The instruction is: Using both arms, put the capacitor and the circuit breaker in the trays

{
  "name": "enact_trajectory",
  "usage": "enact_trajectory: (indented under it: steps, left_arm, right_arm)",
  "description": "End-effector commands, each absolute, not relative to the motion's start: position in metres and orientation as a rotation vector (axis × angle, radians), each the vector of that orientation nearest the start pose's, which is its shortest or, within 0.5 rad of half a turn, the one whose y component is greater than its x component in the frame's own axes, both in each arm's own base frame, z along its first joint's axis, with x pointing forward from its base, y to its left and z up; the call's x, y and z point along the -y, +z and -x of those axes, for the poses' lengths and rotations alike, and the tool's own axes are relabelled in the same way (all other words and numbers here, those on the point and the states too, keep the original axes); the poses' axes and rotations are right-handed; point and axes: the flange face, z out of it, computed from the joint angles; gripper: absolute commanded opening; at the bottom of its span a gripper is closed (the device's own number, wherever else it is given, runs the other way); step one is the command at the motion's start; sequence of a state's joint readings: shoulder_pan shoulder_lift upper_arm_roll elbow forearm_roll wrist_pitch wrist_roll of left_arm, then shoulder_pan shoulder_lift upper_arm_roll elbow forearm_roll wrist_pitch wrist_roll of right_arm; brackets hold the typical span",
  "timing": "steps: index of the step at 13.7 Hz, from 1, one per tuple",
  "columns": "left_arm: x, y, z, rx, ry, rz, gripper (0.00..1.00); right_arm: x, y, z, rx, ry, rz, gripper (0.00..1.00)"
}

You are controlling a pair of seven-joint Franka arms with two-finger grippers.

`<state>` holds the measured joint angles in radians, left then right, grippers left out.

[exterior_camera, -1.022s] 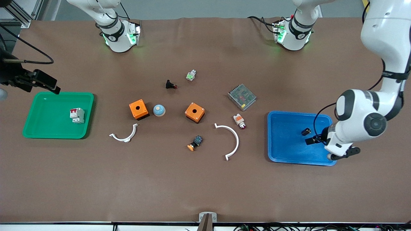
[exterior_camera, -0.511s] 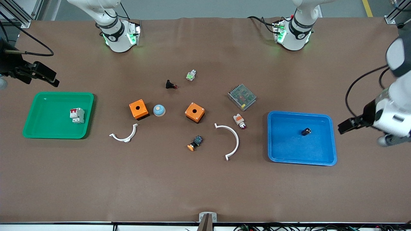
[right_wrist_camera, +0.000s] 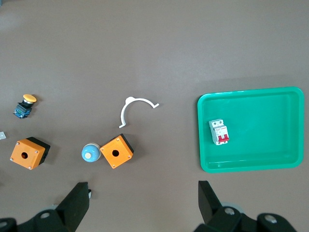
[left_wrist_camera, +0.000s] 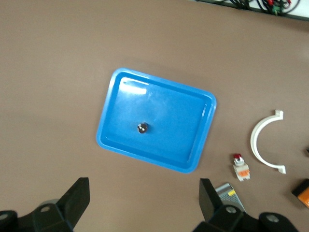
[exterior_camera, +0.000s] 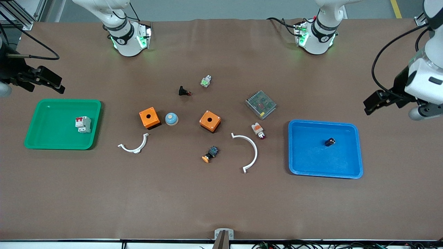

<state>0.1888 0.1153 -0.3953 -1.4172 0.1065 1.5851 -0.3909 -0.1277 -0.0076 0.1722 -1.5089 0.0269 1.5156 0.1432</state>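
The capacitor (exterior_camera: 330, 141), a tiny dark cylinder, lies alone in the blue tray (exterior_camera: 311, 166); it also shows in the left wrist view (left_wrist_camera: 142, 128). The circuit breaker (exterior_camera: 83, 124), white-grey with red levers, lies in the green tray (exterior_camera: 45, 138) and shows in the right wrist view (right_wrist_camera: 219, 132). My left gripper (exterior_camera: 372, 103) is open and empty, up over bare table beside the blue tray at the left arm's end (left_wrist_camera: 144, 198). My right gripper (exterior_camera: 55, 84) is open and empty over bare table beside the green tray (right_wrist_camera: 143, 195).
Between the trays lie two orange boxes (exterior_camera: 149, 118) (exterior_camera: 210, 121), a blue dome (exterior_camera: 171, 119), two white arcs (exterior_camera: 134, 147) (exterior_camera: 247, 152), a metal mesh unit (exterior_camera: 261, 104), an indicator lamp (exterior_camera: 258, 130), a black push-button (exterior_camera: 184, 91) and an orange-capped button (exterior_camera: 210, 154).
My left gripper has lifted off the blue tray and swung out to the left arm's end of the table, leaving the capacitor in the tray. The right gripper has barely moved.
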Motion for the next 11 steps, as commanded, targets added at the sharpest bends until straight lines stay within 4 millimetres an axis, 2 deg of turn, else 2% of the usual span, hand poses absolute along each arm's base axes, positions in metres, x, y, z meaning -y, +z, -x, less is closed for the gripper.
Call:
enact_trajectory:
  steps: [1,3,6,11]
  left_arm:
    - [0.102,0.641,-0.56,0.25,-0.088,3.078,1.0]
    - [0.102,0.64,-0.55,0.182,-0.072,3.086,1.0]
    - [0.078,0.643,-0.537,0.114,-0.052,3.128,1.0]
    - [0.074,0.644,-0.536,0.103,-0.067,3.117,1.0]
  right_arm:
    - [-0.026,0.656,-0.542,-0.133,-0.062,3.125,1.0]
    - [-0.027,0.653,-0.541,-0.129,-0.053,3.126,1.0]
    - [-0.025,0.653,-0.542,-0.129,-0.058,3.13,1.0]
    - [-0.029,0.652,-0.541,-0.116,-0.051,3.148,1.0]
